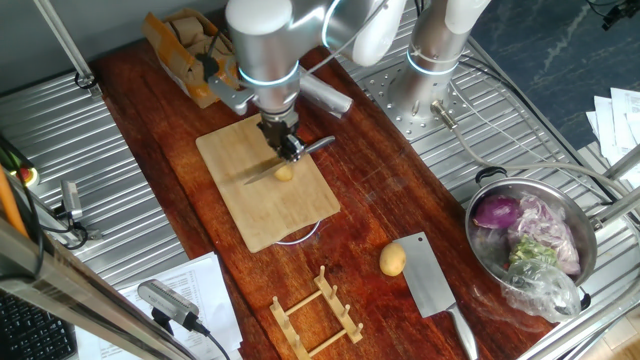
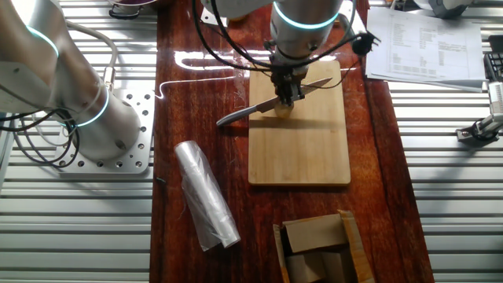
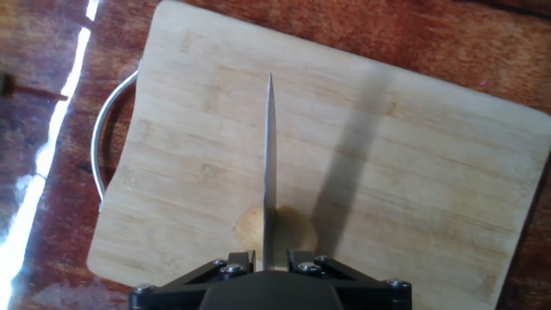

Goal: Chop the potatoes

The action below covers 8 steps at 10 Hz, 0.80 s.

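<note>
Cutting step in hand: gripper [image 1: 283, 141] is clamped on the blade heel of a knife [image 3: 269, 164], blade edge-down over 1 potato [image 3: 275, 231] lying on the cutting board [image 1: 262, 190]. In the hand view the blade runs across the middle of the potato; whether it has bitten in or only rests on top cannot be told. A 2nd potato [image 1: 393, 260] sits whole on the wooden table [image 1: 380, 190], just beside a cleaver [image 1: 432, 283] and well apart from the board. Judgement: next move calls for a straight downward press through to the board, blade kept vertical, since the round potato could roll sideways. No brand, label or legible writing; printed papers [image 2: 420, 39] too small to read.
</note>
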{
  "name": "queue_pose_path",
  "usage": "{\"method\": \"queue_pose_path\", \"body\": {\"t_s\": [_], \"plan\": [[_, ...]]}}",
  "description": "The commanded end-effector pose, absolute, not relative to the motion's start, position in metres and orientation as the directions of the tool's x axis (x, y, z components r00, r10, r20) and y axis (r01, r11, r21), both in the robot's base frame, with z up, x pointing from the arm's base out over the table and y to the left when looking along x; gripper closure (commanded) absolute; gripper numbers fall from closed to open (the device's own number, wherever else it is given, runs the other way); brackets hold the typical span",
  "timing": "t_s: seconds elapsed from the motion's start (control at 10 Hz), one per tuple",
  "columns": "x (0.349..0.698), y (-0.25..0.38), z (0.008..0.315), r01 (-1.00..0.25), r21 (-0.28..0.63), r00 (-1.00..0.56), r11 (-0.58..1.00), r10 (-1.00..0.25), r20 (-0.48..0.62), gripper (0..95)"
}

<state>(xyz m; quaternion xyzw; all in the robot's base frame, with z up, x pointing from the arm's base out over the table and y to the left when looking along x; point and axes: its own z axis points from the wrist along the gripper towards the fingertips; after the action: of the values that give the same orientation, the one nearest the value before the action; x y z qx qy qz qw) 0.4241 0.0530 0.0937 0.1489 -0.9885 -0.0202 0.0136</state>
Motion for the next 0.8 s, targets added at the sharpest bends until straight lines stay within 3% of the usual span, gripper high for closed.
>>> {"method": "queue_pose_path", "body": {"t_s": [0.1,0.5,0.6,0.8], "plan": [[0.423,0.053,0.102,-0.283,0.034,-0.959,0.959,-0.283,-0.006,76.0],[0.415,0.052,0.1,-0.278,0.032,-0.96,0.96,-0.277,-0.036,76.0],[0.41,0.052,0.098,-0.28,0.032,-0.96,0.96,-0.278,-0.043,57.0],[0.407,0.051,0.095,-0.28,0.031,-0.959,0.959,-0.279,-0.047,57.0]]}}
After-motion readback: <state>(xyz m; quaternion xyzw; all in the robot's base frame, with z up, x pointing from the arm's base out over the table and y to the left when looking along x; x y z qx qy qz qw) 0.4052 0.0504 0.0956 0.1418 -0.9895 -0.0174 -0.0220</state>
